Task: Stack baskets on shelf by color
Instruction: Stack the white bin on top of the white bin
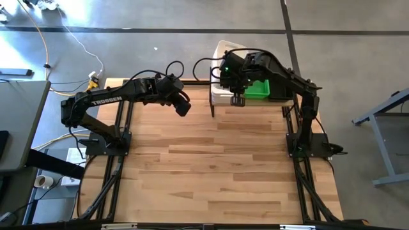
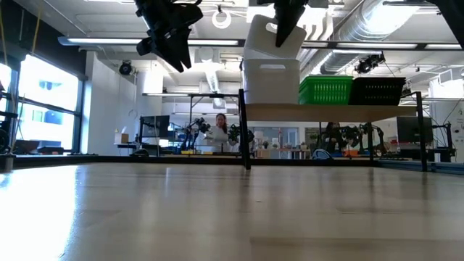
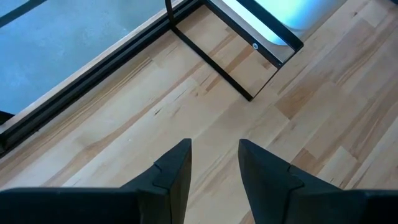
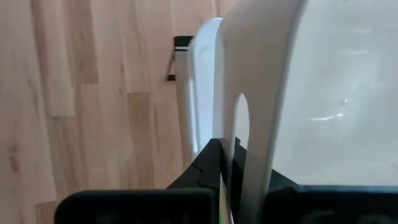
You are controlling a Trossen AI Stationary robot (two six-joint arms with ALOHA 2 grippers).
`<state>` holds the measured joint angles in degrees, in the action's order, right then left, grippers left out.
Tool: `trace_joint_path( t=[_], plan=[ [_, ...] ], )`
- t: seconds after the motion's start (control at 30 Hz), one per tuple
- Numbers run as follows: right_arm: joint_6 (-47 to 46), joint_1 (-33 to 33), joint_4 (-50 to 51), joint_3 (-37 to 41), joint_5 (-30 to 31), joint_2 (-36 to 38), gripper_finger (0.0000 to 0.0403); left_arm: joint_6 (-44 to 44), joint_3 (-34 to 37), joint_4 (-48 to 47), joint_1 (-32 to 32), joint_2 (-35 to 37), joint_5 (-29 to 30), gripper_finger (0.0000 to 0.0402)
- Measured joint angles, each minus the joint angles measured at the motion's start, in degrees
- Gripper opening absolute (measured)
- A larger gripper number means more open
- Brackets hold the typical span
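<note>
A: Looking down from above, where is the right pincer (image 1: pixel 238 97)?

B: Over the left end of the small raised light-wood plank shelf on black metal legs (image 2: pixel 333 112), at the far edge of the wooden surface (image 1: pixel 217 160). In the right wrist view its dark fingers (image 4: pixel 208 163) are closed on the thin wall of a white solid-walled rectangular plastic basket (image 4: pixel 311 93).

A: Is that basket resting on anything?

B: From the low view, the held white basket (image 2: pixel 272 38) sits tilted above another white solid-walled basket (image 2: pixel 270 81) that stands on the shelf's left end. Whether the two touch, I cannot tell.

A: And the other colours?

B: A bright green mesh-like plastic basket (image 2: pixel 326 90) stands just beside the white one, near the middle of the shelf, and a black mesh-like plastic basket (image 2: pixel 378 90) stands against it toward the right end. How many are stacked in each pile cannot be made out.

A: The left pincer (image 1: pixel 183 105)?

B: It hangs in the air over the far part of the surface, to the left of the shelf and apart from it. Its own wrist view shows the two dark fingers (image 3: pixel 174 171) parted with nothing between them, bare wood planks below and a black shelf leg (image 3: pixel 211 59) ahead.
</note>
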<state>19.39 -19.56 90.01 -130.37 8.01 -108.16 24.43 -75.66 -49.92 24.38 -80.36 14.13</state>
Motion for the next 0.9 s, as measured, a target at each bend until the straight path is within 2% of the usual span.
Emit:
trace_joint_path(
  t=[0.3,0.53,0.9],
  plan=[
    [0.2,-0.6,-0.1,0.4,-0.7,-0.7,0.0,-1.0,0.0,0.0,0.0,0.0,0.0,0.0122],
    [1.8,-1.1,0.0,6.3,-0.1,-0.7,0.0,-1.1,0.0,0.0,0.0,0.0,0.0,0.0122],
    [3.0,-1.1,0.0,6.0,1.2,-0.7,0.0,-1.1,0.0,0.0,0.0,0.0,0.1,0.0122]
  ],
)
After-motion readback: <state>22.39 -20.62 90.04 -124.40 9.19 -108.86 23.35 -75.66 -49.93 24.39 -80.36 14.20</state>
